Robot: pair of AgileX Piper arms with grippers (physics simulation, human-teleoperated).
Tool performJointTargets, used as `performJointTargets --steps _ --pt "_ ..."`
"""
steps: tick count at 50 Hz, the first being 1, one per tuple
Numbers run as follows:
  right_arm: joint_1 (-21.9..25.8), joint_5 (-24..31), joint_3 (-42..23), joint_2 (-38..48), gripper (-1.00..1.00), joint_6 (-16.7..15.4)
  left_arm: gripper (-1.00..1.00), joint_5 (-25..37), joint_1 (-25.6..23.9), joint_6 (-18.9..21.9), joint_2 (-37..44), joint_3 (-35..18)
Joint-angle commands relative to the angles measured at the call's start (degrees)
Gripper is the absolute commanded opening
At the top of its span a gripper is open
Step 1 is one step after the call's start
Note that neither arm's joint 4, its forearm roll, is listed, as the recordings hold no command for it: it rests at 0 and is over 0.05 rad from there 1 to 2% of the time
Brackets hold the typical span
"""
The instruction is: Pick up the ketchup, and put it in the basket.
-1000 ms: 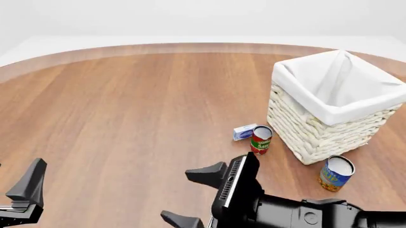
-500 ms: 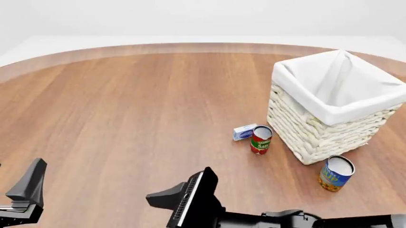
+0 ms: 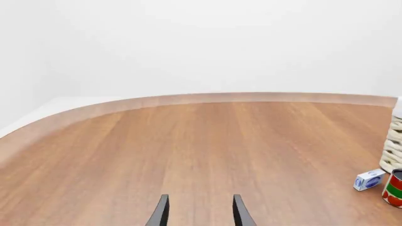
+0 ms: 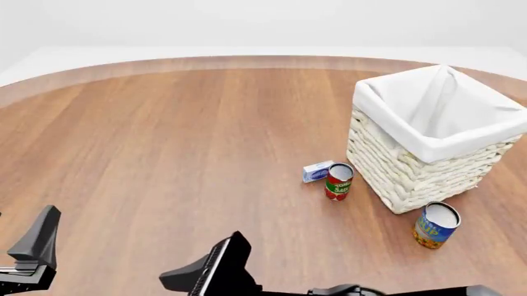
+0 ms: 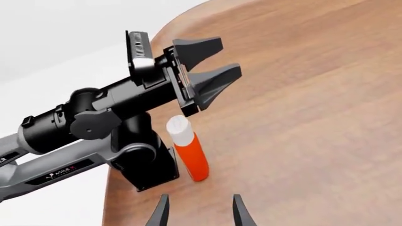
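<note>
The ketchup (image 5: pixel 189 154), an orange-red bottle with a white cap, shows only in the right wrist view, standing upright on the table beside the base of the left arm. It is out of the front view. My right gripper (image 5: pixel 198 214) is open and points at the bottle from a short way off, with nothing between its fingers. In the front view the right gripper (image 4: pixel 196 279) sits low at the bottom middle. My left gripper (image 5: pixel 207 75) hangs open above the bottle, empty, and appears at the bottom left as the left gripper (image 4: pixel 33 254). The cream wicker basket (image 4: pixel 411 176) stands at the right.
A red-and-green tomato sauce can (image 4: pixel 339 180) and a small white-blue box (image 4: pixel 317 171) stand just left of the basket. A blue-and-yellow can (image 4: pixel 435 225) stands at its near corner. The left arm's base (image 5: pixel 146 165) is right beside the ketchup.
My right arm has swung leftward and lower along the near side of the table, from bottom centre-right to bottom centre-left. The left gripper and the objects have not moved.
</note>
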Motion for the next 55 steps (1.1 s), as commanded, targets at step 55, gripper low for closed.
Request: performJointTargets --steps 55 --pt "3.9 1.9 -10.3 9.1 1.0 3.7 1.0 0.0 0.0 0.0 0.0 0.0"
